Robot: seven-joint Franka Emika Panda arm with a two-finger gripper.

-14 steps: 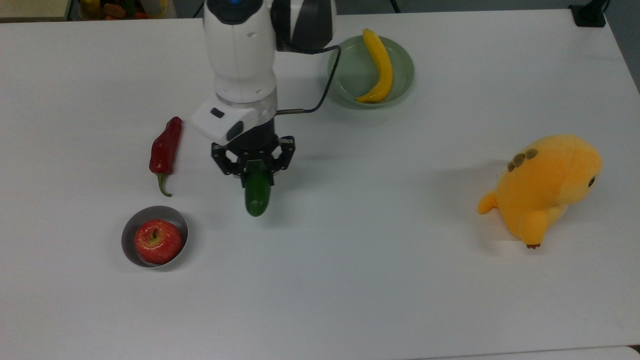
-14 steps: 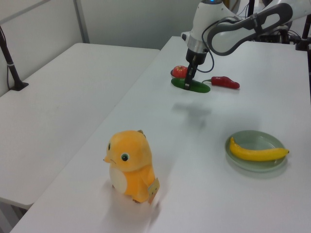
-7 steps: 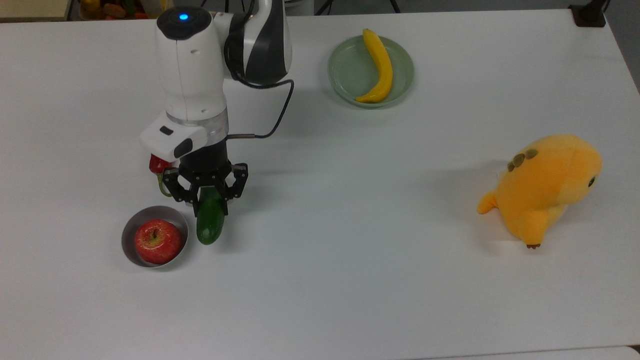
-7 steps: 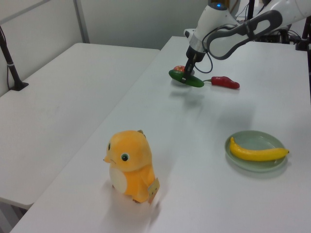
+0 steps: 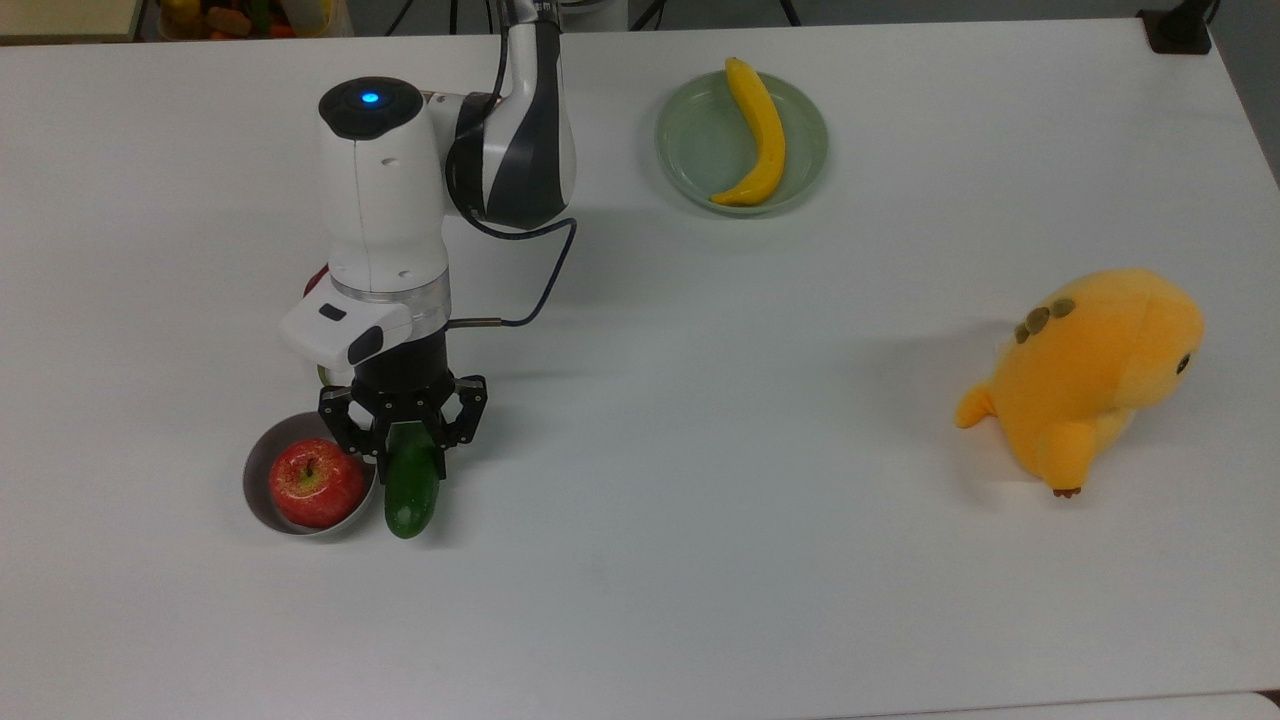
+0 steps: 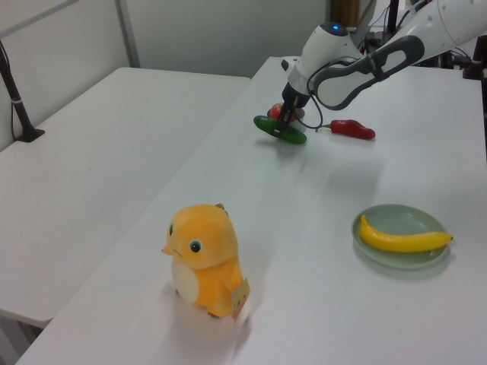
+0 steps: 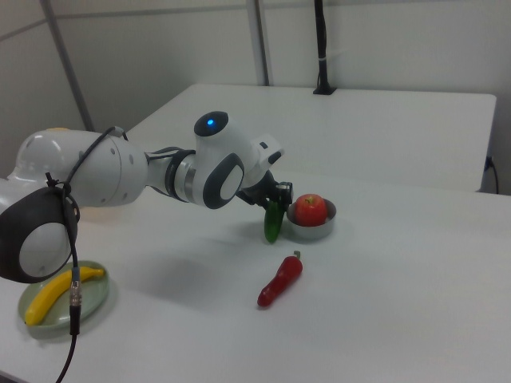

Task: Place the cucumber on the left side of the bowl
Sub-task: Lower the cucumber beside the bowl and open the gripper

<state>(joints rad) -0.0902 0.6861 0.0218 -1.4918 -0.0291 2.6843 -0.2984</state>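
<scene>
Pointing straight down, the hand grips the cucumber just beside the bowl

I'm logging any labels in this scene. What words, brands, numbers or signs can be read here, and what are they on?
None can be read: no text, brand, number or sign stands on the cucumber, the bowl, the gripper, the apple, the banana, the green dish, the chili pepper or the plush toy.
A small tag on the plush toy shows no legible print.
</scene>
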